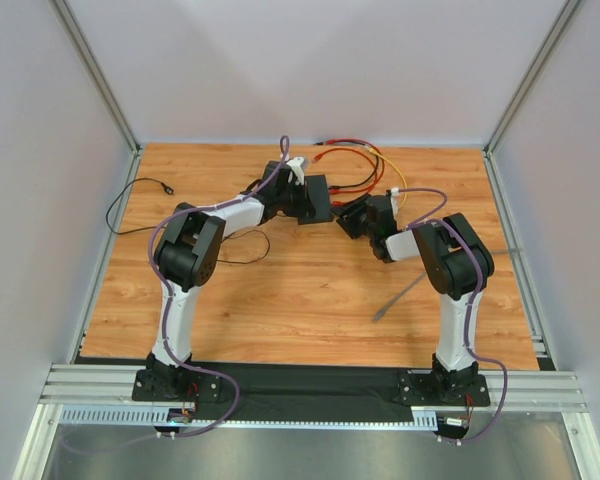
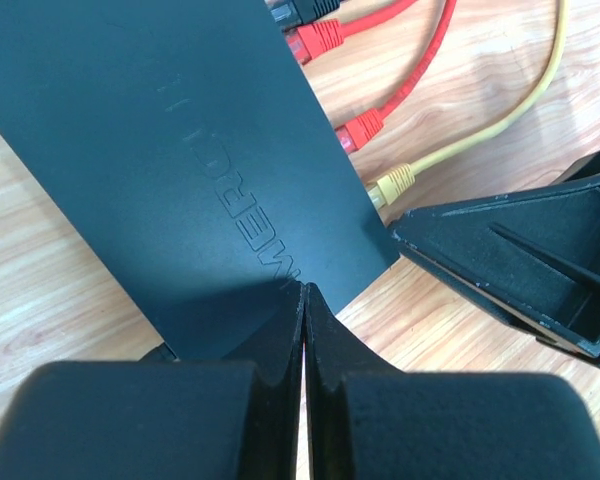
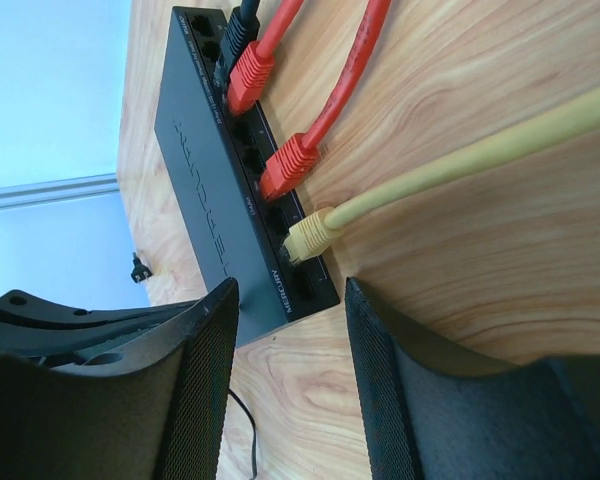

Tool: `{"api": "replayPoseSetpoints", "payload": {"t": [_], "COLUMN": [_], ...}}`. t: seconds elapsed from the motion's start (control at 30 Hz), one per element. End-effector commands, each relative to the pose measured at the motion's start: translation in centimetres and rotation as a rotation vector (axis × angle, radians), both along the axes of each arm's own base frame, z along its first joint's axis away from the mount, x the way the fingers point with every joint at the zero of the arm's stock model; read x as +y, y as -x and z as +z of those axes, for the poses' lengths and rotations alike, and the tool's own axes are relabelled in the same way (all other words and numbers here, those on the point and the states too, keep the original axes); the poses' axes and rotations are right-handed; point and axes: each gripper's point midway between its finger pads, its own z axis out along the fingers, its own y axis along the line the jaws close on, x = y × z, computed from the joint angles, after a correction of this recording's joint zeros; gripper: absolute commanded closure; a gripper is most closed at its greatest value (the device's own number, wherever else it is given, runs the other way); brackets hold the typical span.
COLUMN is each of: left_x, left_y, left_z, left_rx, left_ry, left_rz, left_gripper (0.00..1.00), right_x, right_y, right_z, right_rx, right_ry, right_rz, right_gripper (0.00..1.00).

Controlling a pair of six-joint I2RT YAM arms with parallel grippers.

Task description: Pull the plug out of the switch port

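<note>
The switch point(image 1: 317, 198) is a flat matte-black box lying at the back middle of the table. In the right wrist view, the switch point(image 3: 205, 160) has a black plug point(image 3: 242, 28), two red plugs point(image 3: 248, 80) point(image 3: 290, 165) and a yellow plug point(image 3: 310, 235) in its sockets. My left gripper point(image 2: 303, 292) is shut, its tips resting on the switch's top point(image 2: 170, 150) near the edge. My right gripper point(image 3: 290, 330) is open and empty, just short of the switch's end corner, near the yellow plug. The right gripper also shows in the left wrist view point(image 2: 520, 260).
Red and yellow cables point(image 1: 365, 165) loop to the right of the switch, towards the back wall. A thin black cable with a plug point(image 1: 140, 185) lies at the far left. A grey cable point(image 1: 400, 295) lies on the wood in front of the right arm.
</note>
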Motion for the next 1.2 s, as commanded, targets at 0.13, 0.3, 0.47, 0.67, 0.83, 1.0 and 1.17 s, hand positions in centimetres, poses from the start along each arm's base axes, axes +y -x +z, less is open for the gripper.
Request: {"api": "replayPoseSetpoints", "payload": {"t": [0.13,0.3,0.47,0.67,0.83,1.0,1.17], "left_x": [-0.6,-0.6,-0.5,-0.2,-0.2,-0.4,-0.3], "left_y": [-1.0,-1.0,-1.0,-1.2,-1.2,-1.2,-1.1], "left_z": [2.2,1.9,1.7,1.6,1.4,1.3,1.3], "left_rx": [-0.053,-0.041,-0.036,-0.042,-0.034,-0.029,-0.030], "left_ry": [0.013,0.014,0.008,-0.010,-0.016,-0.012,-0.012], "left_rz": [-0.005,-0.001,0.000,0.010,0.008,0.004,0.003], "left_gripper": [1.00,1.00,1.00,1.00,1.00,1.00,1.00], "right_x": [0.0,-0.5,-0.2,0.0,-0.2,-0.7,-1.2], "right_y": [-0.4,-0.2,-0.5,-0.7,-0.9,-1.0,-0.9], "right_z": [-0.3,-1.0,-1.4,-1.7,-1.7,-1.7,-2.4], "right_rx": [0.006,0.014,0.035,0.041,0.034,0.031,0.050], "right_ry": [-0.035,-0.038,-0.015,-0.022,-0.026,-0.037,-0.054], "right_rz": [-0.029,-0.072,-0.099,-0.103,-0.116,-0.137,-0.155], "right_gripper": [0.52,0.57,0.63,0.63,0.62,0.60,0.59]}}
